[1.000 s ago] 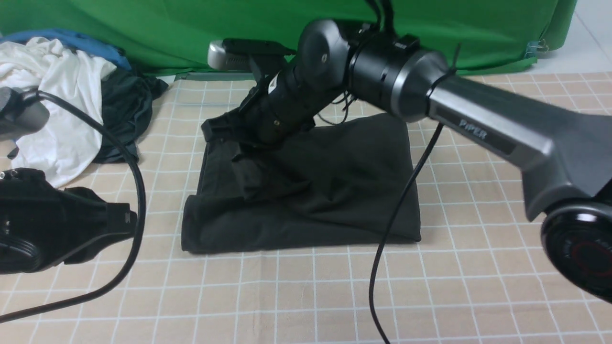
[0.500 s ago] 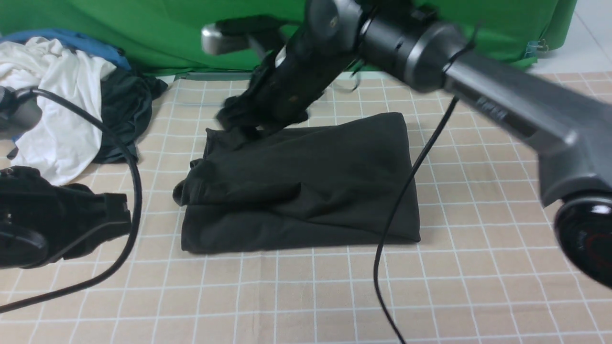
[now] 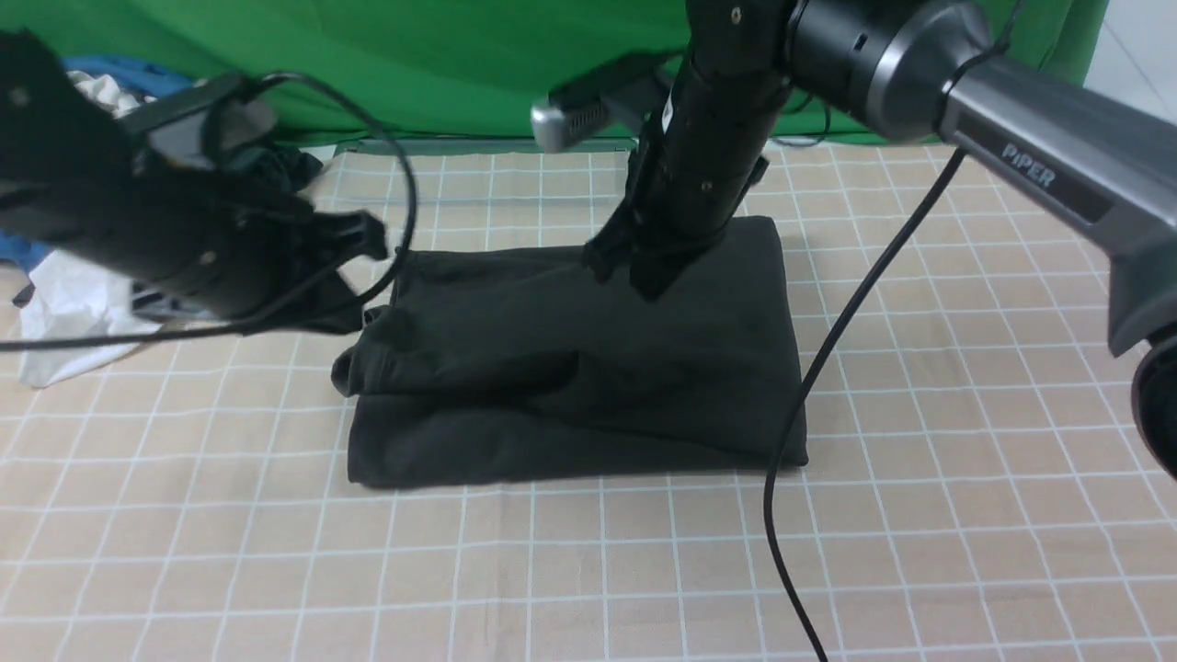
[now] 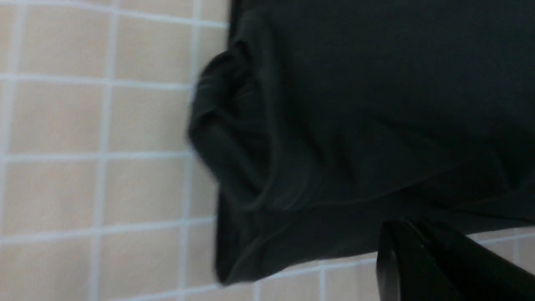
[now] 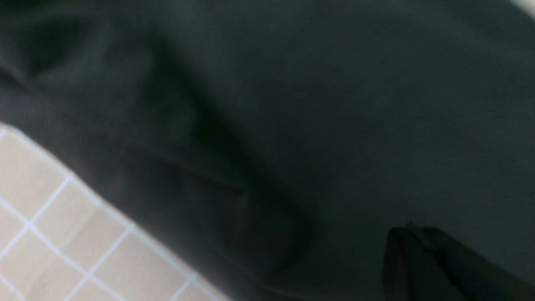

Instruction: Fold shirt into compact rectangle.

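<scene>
1. The shirt [image 3: 588,368] lay folded on the checked tablecloth [image 3: 919,552].
2. The right gripper [image 3: 634,268] pointed steeply down over its far edge, jaws closed, empty.
3. The left gripper [image 3: 354,241] pointed steeply down toward its left side, clenched on nothing.

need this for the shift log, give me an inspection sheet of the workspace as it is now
surface: beige cloth with a white grid, lying flat.
job's things: black shirt folded into a rough rectangle; the edge on the robot's left is bunched and uneven.
clutter: white garment and a dark garment at far left, largely behind the left arm.
grippers: left gripper shut, by the shirt's far-left corner, holding nothing; right gripper shut, at the shirt's far half; contact unclear.
cables: black cable hangs from the right arm across the shirt's right edge; another loops over the left arm.
surroundings: green backdrop behind.
</scene>
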